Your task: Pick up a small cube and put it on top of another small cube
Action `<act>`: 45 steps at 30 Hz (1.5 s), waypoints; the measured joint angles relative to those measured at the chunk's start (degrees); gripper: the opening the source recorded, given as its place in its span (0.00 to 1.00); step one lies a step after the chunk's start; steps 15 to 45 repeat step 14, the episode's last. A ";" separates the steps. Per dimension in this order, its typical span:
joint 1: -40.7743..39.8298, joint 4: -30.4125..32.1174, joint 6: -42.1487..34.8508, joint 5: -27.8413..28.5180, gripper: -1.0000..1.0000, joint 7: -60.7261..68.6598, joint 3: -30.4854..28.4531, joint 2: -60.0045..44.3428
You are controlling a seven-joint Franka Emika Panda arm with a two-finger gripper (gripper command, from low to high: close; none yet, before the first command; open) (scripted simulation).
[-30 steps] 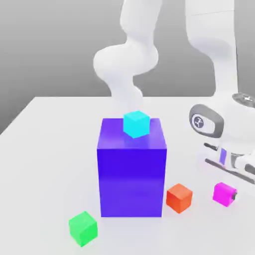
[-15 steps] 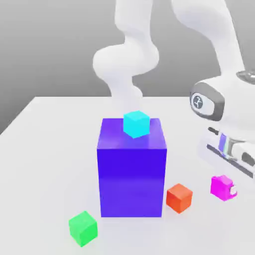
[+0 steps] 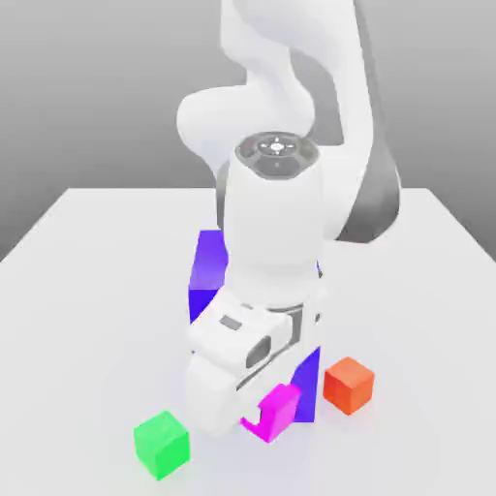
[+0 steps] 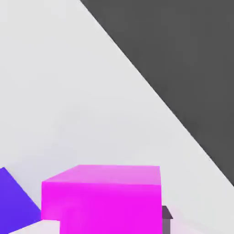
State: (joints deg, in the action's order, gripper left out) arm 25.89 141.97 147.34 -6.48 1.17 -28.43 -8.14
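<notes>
Pink cube [image 3: 275,411] is clamped in the gripper [image 3: 260,418], held at the near face of the purple block [image 3: 205,274], seemingly just above the table [image 3: 87,281]. In the hand view the pink cube [image 4: 103,197] sits close up with the purple block's [image 4: 13,201] corner beside it. Green cube [image 3: 161,444] lies near, on the exterior view's left; orange cube [image 3: 348,383] on its right. White arm [image 3: 281,213] hides most of the block.

Three small cubes are in sight: one pink cube [image 3: 275,411], one green cube [image 3: 161,444] and one orange-red cube [image 3: 348,384]. There is one big purple block [image 3: 206,268], one white table [image 3: 87,291] and one robot arm [image 3: 281,223].
</notes>
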 joint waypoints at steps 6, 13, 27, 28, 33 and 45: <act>-4.18 4.08 2.85 0.19 0.00 -10.47 -5.92 2.63; -8.92 3.87 10.52 -11.98 1.00 -2.37 0.70 -6.57; -8.92 3.87 10.52 -11.98 1.00 -2.37 0.70 -6.57; -8.92 3.87 10.52 -11.98 1.00 -2.37 0.70 -6.57; -8.92 3.87 10.52 -11.98 1.00 -2.37 0.70 -6.57; -8.92 3.87 10.52 -11.98 1.00 -2.37 0.70 -6.57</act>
